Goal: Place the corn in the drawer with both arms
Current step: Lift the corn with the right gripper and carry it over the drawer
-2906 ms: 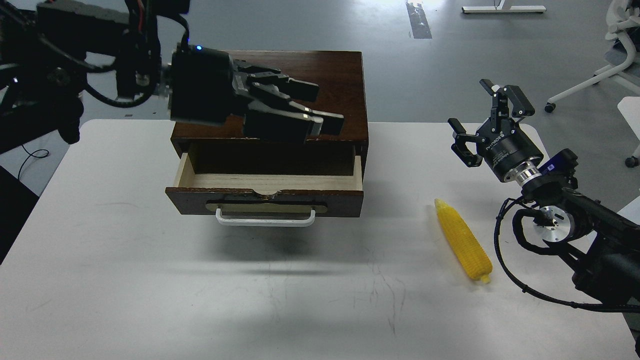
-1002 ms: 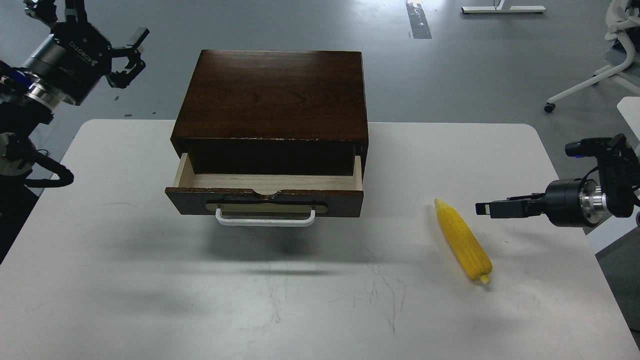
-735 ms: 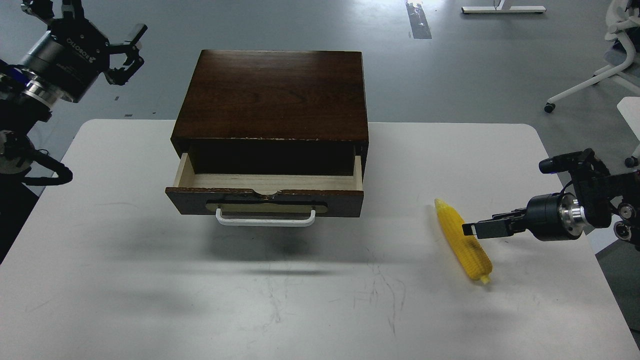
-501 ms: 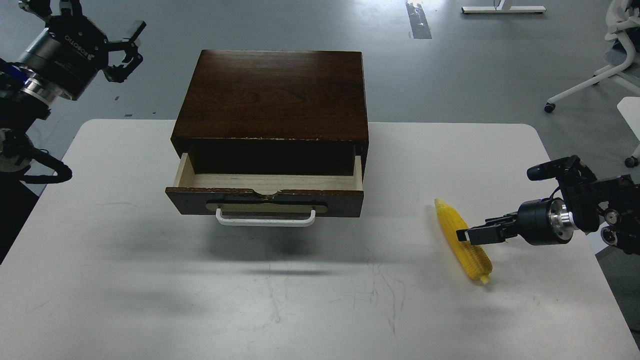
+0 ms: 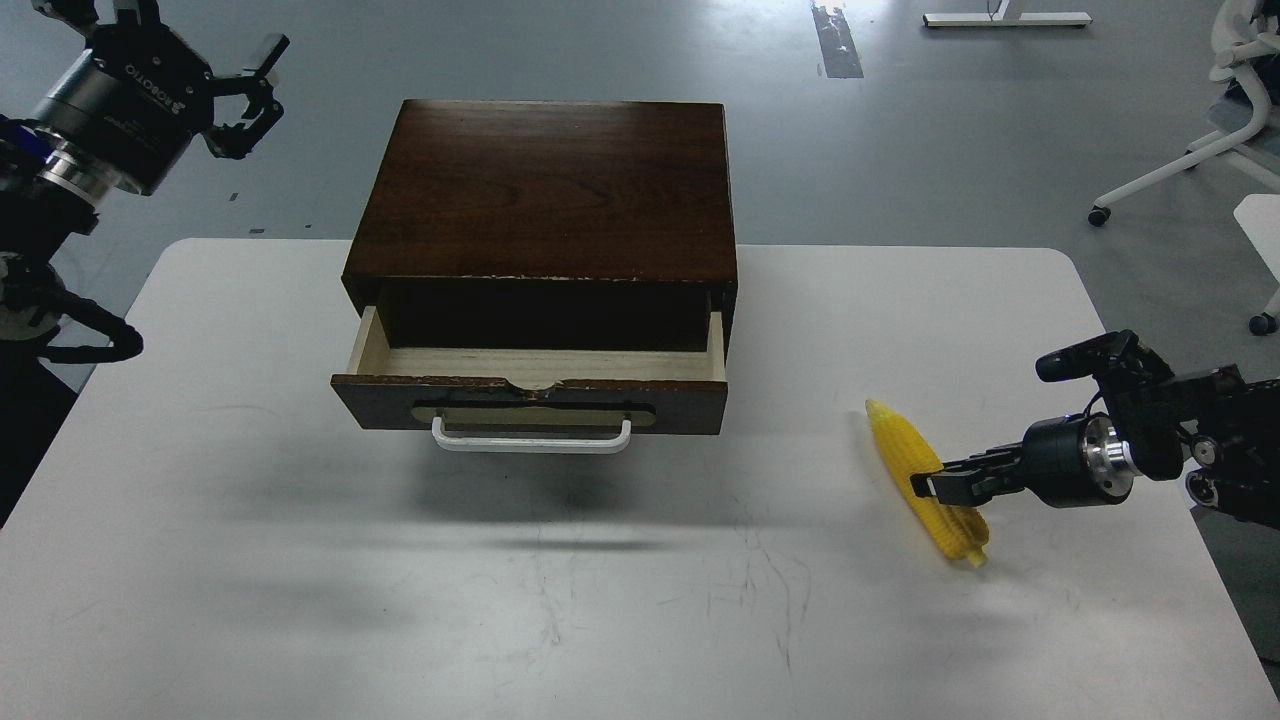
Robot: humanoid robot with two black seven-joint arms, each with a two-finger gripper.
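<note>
Spreading across most of the head view, the white desk (image 5: 250, 560) carries a dark brown wooden box (image 5: 545, 190) set toward its far edge, near the middle. From the front of that box the drawer (image 5: 530, 385) stands pulled partway out, its pale wood interior showing as a narrow strip behind the dark front panel, which bears a brass plate and a white bar handle (image 5: 531, 441). At the upper left corner the left arm (image 5: 30, 250) rises beyond the desk's far-left edge, well apart from the box, and its end effector (image 5: 205, 75) hangs above the floor with the fingers spread wide and nothing between them. At the right edge the right arm (image 5: 1190, 445) reaches in low over the desk, its silver wrist joint catching the light, and its end effector (image 5: 940, 487) points leftward at the corn; the fingers (image 5: 975, 472) lie close together, seen from the side and dark, so whether they clasp the cob cannot be told. The corn (image 5: 920, 480) lies on the desk to the right of the drawer, well apart from it, with its pointed tip toward the far side and its blunt end toward the near edge; the fingertips overlap its lower half.
</note>
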